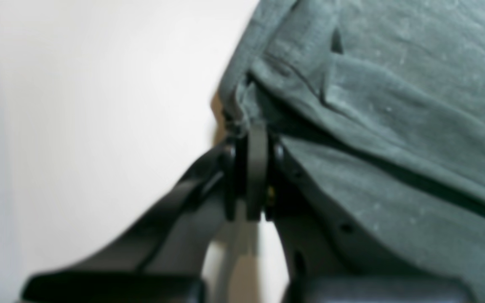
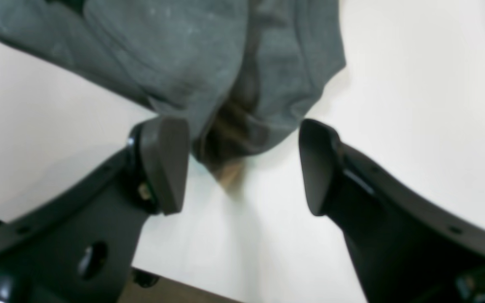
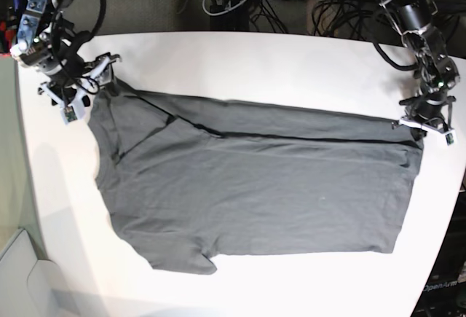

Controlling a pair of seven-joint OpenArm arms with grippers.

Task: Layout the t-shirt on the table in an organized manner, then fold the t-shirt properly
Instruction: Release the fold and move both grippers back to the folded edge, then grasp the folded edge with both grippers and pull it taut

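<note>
White, smooth tabletop point(image 1: 78, 126) fills the left wrist view, where the left gripper point(image 1: 253, 168) is clenched on a hem fold of the dark charcoal-grey cotton t-shirt point(image 1: 394, 105). To lay it out well, I judge this pinch should stay firm and low.

From the right wrist, the right gripper point(image 2: 244, 164) stands released, its pads either side of a bunched shirt corner point(image 2: 242, 126); it should close on it before any pull.

Base view shows the shirt spread across the table, an arm at each end. No containers appear.
</note>
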